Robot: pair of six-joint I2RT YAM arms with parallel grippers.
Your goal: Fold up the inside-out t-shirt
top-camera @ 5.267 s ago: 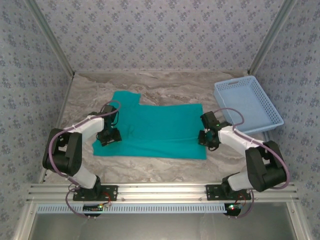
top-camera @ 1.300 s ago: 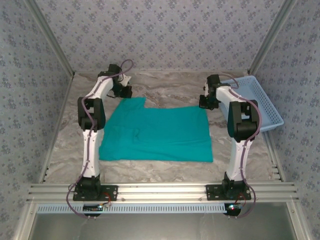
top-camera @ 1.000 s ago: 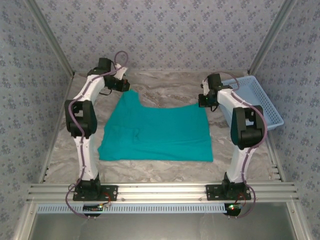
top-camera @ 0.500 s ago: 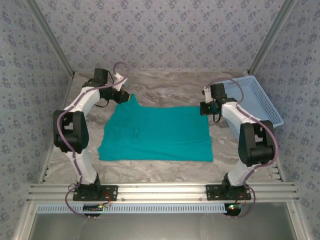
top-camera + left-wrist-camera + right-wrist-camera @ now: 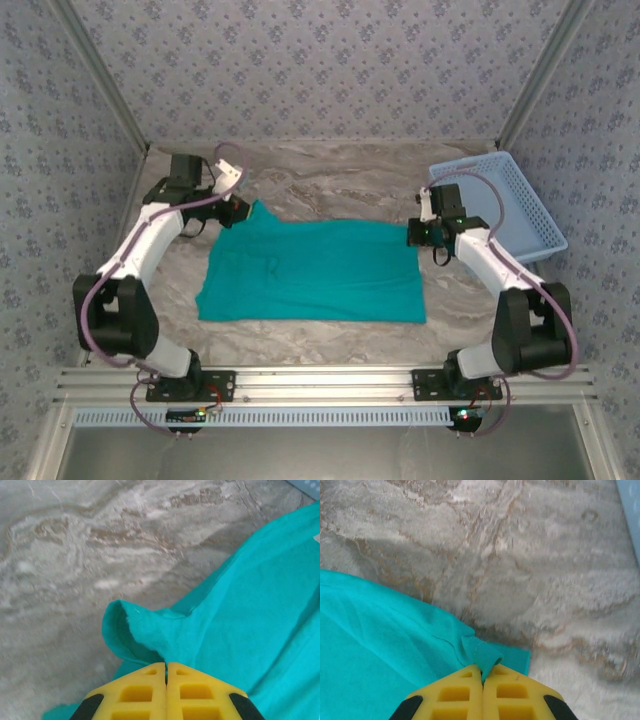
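The teal t-shirt (image 5: 310, 275) hangs with only its near part on the marble surface (image 5: 330, 175), spreading nearward from the 2 claws. The left claw (image 5: 166, 666) is clamped on its far-left corner, the right claw (image 5: 482, 669) on its far-right corner. The cloth looks soft, light and limp and will likely sag between grips, so corners suit. No writing is readable.
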